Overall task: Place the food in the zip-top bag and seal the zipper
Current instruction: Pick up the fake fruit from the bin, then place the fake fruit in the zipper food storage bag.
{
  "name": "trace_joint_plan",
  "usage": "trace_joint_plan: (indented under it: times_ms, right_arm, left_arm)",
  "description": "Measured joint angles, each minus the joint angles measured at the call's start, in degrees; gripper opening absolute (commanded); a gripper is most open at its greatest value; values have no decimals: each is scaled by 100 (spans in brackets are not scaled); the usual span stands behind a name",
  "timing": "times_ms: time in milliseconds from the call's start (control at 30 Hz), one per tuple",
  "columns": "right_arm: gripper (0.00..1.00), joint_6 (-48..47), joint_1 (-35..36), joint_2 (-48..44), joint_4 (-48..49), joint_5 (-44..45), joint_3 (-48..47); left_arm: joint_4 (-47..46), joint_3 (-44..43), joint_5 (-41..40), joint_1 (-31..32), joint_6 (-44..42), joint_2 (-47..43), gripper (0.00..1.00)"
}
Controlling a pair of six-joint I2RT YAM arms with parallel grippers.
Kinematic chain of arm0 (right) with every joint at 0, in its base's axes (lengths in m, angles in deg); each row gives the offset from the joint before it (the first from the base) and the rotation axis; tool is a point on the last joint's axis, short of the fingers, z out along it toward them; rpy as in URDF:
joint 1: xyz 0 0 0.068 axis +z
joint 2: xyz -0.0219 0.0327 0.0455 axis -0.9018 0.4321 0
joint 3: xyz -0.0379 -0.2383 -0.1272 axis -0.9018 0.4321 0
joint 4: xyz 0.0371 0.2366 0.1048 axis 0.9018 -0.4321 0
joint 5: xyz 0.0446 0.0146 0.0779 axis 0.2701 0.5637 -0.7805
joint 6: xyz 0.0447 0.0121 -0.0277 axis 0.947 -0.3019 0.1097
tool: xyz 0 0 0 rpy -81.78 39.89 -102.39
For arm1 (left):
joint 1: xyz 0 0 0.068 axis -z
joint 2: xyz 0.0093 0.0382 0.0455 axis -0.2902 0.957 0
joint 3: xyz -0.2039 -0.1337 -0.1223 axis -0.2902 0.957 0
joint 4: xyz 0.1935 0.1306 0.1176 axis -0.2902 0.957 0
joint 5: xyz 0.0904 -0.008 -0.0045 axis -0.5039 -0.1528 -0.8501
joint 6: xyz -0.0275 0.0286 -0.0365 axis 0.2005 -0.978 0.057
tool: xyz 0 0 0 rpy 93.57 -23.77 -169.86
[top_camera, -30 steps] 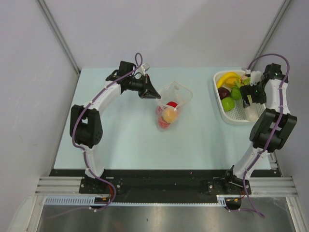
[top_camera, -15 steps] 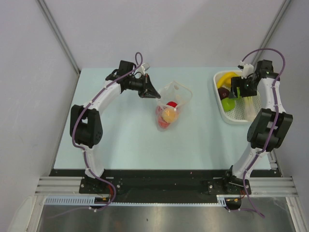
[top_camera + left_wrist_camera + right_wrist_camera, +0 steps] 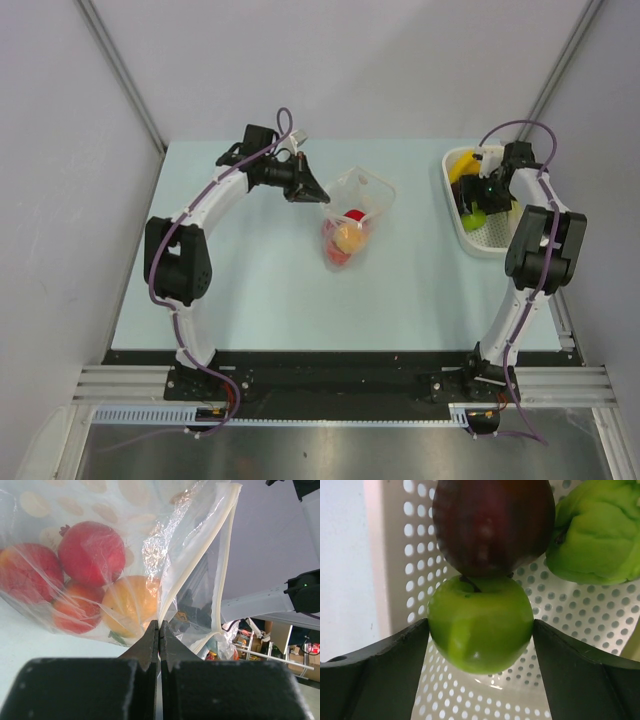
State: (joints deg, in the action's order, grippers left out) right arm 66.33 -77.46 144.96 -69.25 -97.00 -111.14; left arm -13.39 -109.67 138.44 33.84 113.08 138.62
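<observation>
The clear dotted zip-top bag (image 3: 362, 200) lies mid-table with its mouth held open. Red and orange food (image 3: 346, 236) sits inside; the left wrist view shows red fruits (image 3: 92, 547) and an orange one (image 3: 132, 602) through the plastic. My left gripper (image 3: 318, 193) is shut on the bag's rim by the whitish zipper (image 3: 200, 555), with the jaws (image 3: 159, 625) pressed together. My right gripper (image 3: 478, 200) is down in the white basket (image 3: 495, 248). Its fingers touch both sides of a green apple (image 3: 480, 625), which rests against a dark red fruit (image 3: 492, 525).
The basket at the back right also holds a yellow banana (image 3: 466, 160) and a lumpy green fruit (image 3: 595, 535). Its perforated wall (image 3: 395, 555) stands close on the left of my right fingers. Grey walls enclose the table on three sides.
My right arm has swung left and down into the basket, and its gripper has come onto the green apple. The left arm and the bag have stayed in place.
</observation>
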Motion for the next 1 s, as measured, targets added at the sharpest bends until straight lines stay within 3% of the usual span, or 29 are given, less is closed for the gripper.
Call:
trace_joint_plan:
  times_ms: [67,233,433,667,833,1000]
  right_arm:
    - [86,-2,2,35,94,13,68]
    - [65,-9,-2,55,223,26,140]
    - [57,-85,-131,-168,-63,-22,138]
    - [52,66,-96,-1563,-326,-953,-98]
    - [53,697,1021,-2468,455,-1864,-214]
    - [53,1209,2627,-2529,1246,-2347,-216]
  left_arm:
    - [13,0,0,-9,-2,0,0]
    - [35,-4,0,-13,-15,4,0]
    - [72,-76,-4,-13,-50,35,0]
    - [81,-76,-11,37,-63,35,0]
    - [136,-76,-26,173,-151,35,0]
    - [144,-76,-20,269,-186,33,0]
